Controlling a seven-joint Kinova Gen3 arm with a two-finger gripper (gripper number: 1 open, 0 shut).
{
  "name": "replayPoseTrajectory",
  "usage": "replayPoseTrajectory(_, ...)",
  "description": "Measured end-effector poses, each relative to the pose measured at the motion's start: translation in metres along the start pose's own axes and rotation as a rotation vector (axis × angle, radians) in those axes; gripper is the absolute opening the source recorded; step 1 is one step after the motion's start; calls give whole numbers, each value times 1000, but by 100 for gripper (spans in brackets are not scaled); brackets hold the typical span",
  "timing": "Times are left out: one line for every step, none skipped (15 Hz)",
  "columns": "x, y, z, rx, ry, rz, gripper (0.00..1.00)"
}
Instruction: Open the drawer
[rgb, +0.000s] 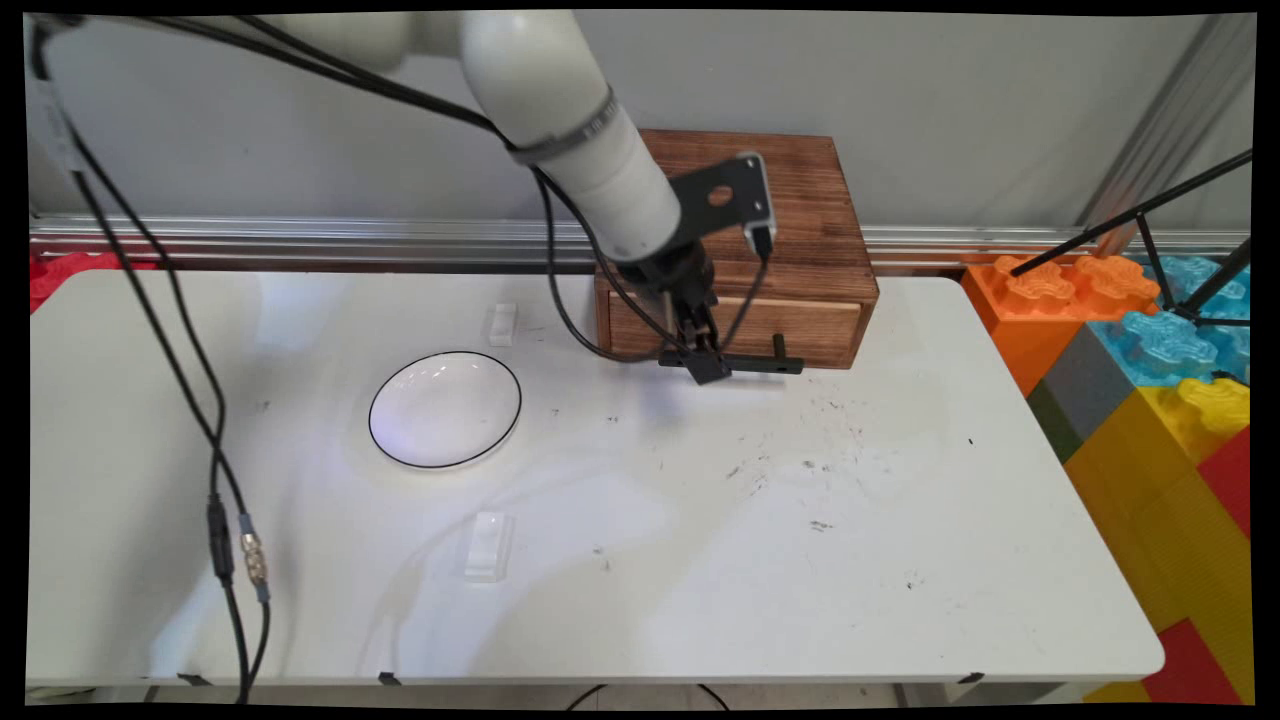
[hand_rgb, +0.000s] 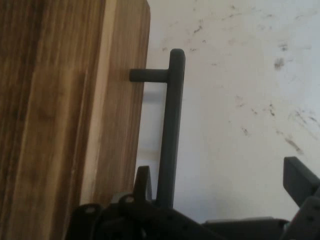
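A dark wooden box (rgb: 790, 200) stands at the table's back edge, with a lighter drawer front (rgb: 800, 325) facing the near side. A black bar handle (rgb: 755, 366) sticks out from the drawer on short posts. My gripper (rgb: 706, 362) is down at the left part of this handle. In the hand view the handle bar (hand_rgb: 172, 125) runs between the fingers, close beside one fingertip (hand_rgb: 143, 177). The other fingertip (hand_rgb: 299, 175) stands well apart from the bar. The gripper (hand_rgb: 220, 176) is open and holds nothing.
A white plate (rgb: 445, 408) with a black rim lies left of the centre. One clear plastic block (rgb: 487, 545) lies nearer the front, another (rgb: 502, 323) behind the plate. Large coloured bricks (rgb: 1150, 400) and black tripod legs (rgb: 1140, 215) stand past the right edge.
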Motion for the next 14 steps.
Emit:
replayPoseTrajectory(2,1,11,-1,-5,0,100)
replayPoseTrajectory(3,1,21,0,-9,0,100)
replayPoseTrajectory(4,1,30,2,-13,-1,100)
replayPoseTrajectory(5,1,39,5,-16,-1,100)
replayPoseTrajectory(5,1,46,7,-19,-2,100)
replayPoseTrajectory(6,0,53,9,-22,-3,100)
replayPoseTrajectory(7,0,61,12,-25,-4,100)
replayPoseTrajectory(7,-1,67,13,-27,-3,100)
replayPoseTrajectory(8,-2,74,14,-29,-2,100)
replayPoseTrajectory(8,-2,79,14,-31,0,100)
replayPoseTrajectory(8,-2,85,12,-33,4,100)
replayPoseTrajectory(9,-2,91,10,-34,10,100)
replayPoseTrajectory(9,-3,95,9,-36,15,100)
replayPoseTrajectory(9,-3,100,7,-37,23,100)
